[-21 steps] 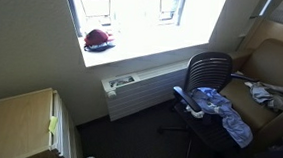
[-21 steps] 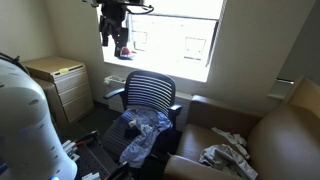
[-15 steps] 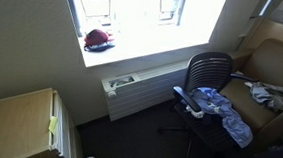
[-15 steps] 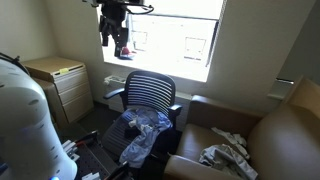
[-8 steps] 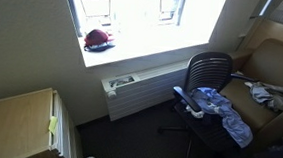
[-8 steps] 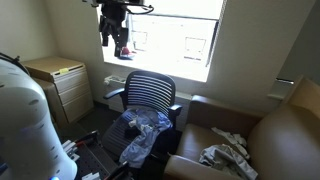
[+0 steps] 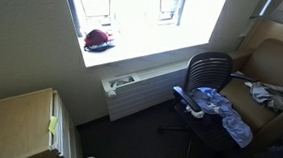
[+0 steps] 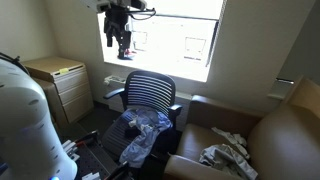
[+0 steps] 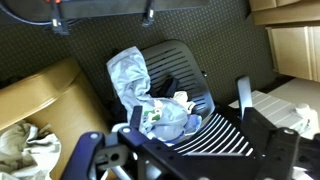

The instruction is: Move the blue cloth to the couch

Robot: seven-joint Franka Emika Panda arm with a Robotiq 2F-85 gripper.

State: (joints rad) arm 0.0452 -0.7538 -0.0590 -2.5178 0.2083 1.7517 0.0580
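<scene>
The blue cloth point(image 8: 141, 134) lies crumpled on the seat of the black mesh-backed office chair point(image 8: 151, 92) and hangs over its front edge; it also shows in an exterior view point(image 7: 223, 109). The tan-brown couch point(image 8: 278, 135) stands right beside the chair. My gripper point(image 8: 120, 45) hangs high in front of the bright window, far above the chair, open and empty. In the wrist view the blue cloth point(image 9: 150, 100) lies well below the spread gripper point(image 9: 190, 108), with the couch point(image 9: 40, 95) to the left.
A smaller grey-white cloth point(image 8: 224, 155) lies on the couch cushion. A wooden cabinet point(image 8: 60, 80) stands by the wall, and a red object point(image 7: 98, 38) sits on the window sill. A radiator cover point(image 7: 141, 89) runs under the window.
In an exterior view my gripper has shifted slightly to the right in front of the window. The cloths and the chair have not moved.
</scene>
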